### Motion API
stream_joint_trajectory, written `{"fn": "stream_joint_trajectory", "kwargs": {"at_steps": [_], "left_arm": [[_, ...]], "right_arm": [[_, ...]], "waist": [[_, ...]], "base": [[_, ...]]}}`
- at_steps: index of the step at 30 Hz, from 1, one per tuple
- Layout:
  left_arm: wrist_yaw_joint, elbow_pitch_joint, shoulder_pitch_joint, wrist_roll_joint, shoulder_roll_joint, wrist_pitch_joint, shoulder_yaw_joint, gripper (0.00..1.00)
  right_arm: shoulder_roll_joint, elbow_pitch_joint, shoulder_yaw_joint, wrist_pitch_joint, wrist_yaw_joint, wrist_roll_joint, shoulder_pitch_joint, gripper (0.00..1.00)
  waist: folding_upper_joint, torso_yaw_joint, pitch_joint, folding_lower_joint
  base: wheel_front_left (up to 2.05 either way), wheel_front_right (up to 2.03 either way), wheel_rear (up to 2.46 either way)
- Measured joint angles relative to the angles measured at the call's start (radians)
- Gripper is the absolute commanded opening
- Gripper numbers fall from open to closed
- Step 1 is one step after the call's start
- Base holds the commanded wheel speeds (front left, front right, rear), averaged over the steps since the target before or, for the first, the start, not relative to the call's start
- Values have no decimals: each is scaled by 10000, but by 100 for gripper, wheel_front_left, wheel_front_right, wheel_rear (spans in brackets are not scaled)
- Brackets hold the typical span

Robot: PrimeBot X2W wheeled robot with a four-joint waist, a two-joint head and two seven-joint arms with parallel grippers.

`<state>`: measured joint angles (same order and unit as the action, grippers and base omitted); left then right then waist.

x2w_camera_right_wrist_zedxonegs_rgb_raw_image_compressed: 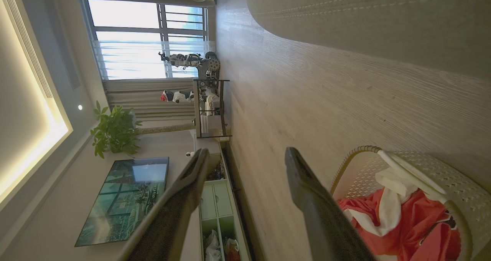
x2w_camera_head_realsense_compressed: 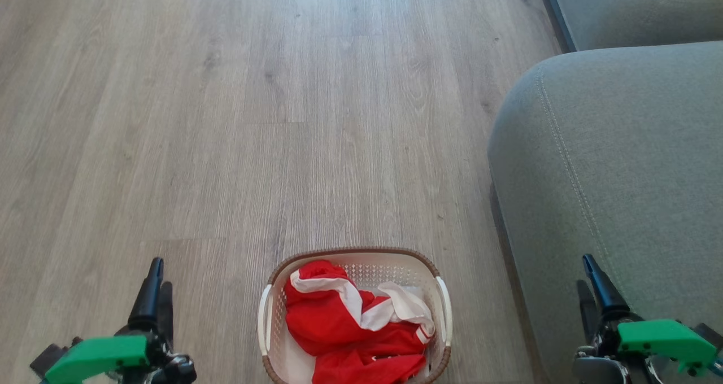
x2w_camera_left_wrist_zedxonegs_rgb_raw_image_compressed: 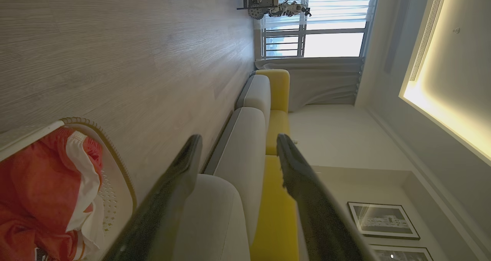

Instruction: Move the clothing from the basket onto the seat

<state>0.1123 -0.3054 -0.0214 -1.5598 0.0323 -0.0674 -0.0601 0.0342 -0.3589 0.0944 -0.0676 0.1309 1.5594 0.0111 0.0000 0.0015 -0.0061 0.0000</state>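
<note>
The cream basket point(x2w_camera_head_realsense_compressed: 353, 252) stands on the floor at the bottom middle of the head view, and the red and white clothing point(x2w_camera_head_realsense_compressed: 344, 327) lies crumpled inside it. To its right is the big grey-green seat point(x2w_camera_head_realsense_compressed: 621, 175). My left gripper point(x2w_camera_head_realsense_compressed: 159, 276) hovers open left of the basket, holding nothing. My right gripper point(x2w_camera_head_realsense_compressed: 586, 271) is open in front of the seat's near edge, right of the basket. In the left wrist view the open left gripper point(x2w_camera_left_wrist_zedxonegs_rgb_raw_image_compressed: 238, 140) has the clothing point(x2w_camera_left_wrist_zedxonegs_rgb_raw_image_compressed: 34, 184) and basket point(x2w_camera_left_wrist_zedxonegs_rgb_raw_image_compressed: 115, 157) off to its side. The right wrist view shows the open right gripper point(x2w_camera_right_wrist_zedxonegs_rgb_raw_image_compressed: 247, 153) beside the basket point(x2w_camera_right_wrist_zedxonegs_rgb_raw_image_compressed: 433, 165) and clothing point(x2w_camera_right_wrist_zedxonegs_rgb_raw_image_compressed: 414, 222).
Wood-look floor point(x2w_camera_head_realsense_compressed: 254, 118) stretches ahead and to the left. A second sofa cushion point(x2w_camera_head_realsense_compressed: 632, 11) lies beyond the seat. Yellow back cushions point(x2w_camera_left_wrist_zedxonegs_rgb_raw_image_compressed: 278, 126) run along the sofa. Across the room are a metal shelf point(x2w_camera_right_wrist_zedxonegs_rgb_raw_image_compressed: 209, 107), a plant point(x2w_camera_right_wrist_zedxonegs_rgb_raw_image_compressed: 115, 130) and a screen point(x2w_camera_right_wrist_zedxonegs_rgb_raw_image_compressed: 126, 199).
</note>
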Motion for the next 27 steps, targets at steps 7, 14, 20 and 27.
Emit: {"fn": "stream_joint_trajectory", "kwargs": {"at_steps": [7,14,20,27], "left_arm": [[-261,449,-31,756,0,182,153,100],[-437,872,-35,1837,0,430,224,100],[-612,1166,-66,2865,2,573,476,100],[-794,1430,-84,4215,2,788,621,100]], "right_arm": [[2,290,-17,238,0,-796,0,100],[2,750,-148,428,0,-2006,0,100],[2,1009,-322,596,0,-2894,4,100],[2,1160,-416,790,0,-3992,11,100]], "waist": [[0,14,-28,0],[0,19,-49,0],[0,31,-75,0],[0,53,-113,0]], "base": [[0,0,0],[0,0,0],[0,0,0],[0,0,0]]}}
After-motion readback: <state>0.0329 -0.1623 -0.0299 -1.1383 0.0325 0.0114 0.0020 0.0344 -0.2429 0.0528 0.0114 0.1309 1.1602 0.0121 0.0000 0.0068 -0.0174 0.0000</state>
